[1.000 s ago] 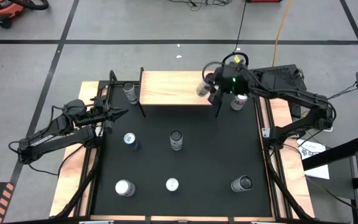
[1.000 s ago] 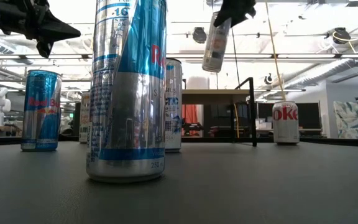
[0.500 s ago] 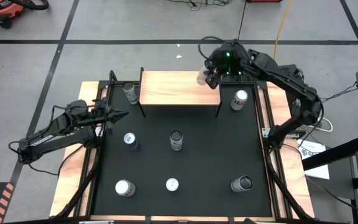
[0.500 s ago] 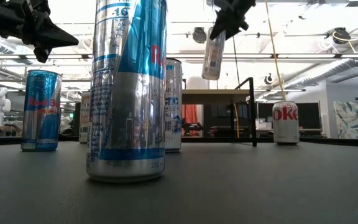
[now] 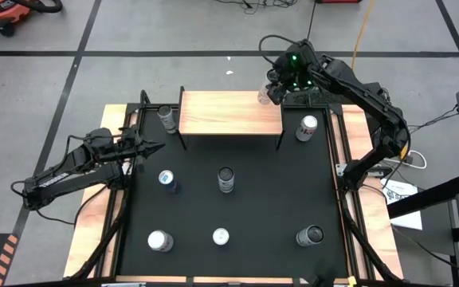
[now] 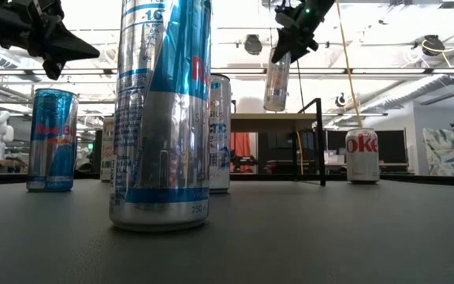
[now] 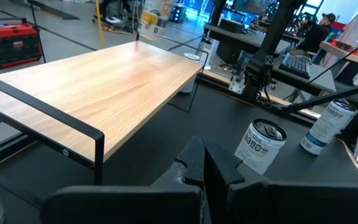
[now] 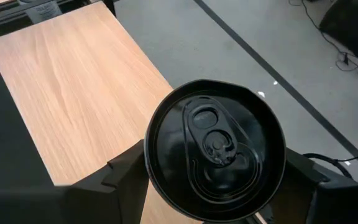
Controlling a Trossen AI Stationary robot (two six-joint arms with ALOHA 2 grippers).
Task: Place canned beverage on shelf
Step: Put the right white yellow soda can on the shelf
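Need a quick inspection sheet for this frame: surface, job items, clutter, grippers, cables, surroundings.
Surface: black mat on a wood-edged table.
Job's things: shelf top bare; held can in the air by its far right corner.
Clutter: seven other cans stand on the mat.
Grippers: right gripper shut on the held can; left gripper shut, empty, at the mat's left edge.
Cables: yellow cord on the floor.
Surroundings: grey floor, dark tape lines; a seated person far off.
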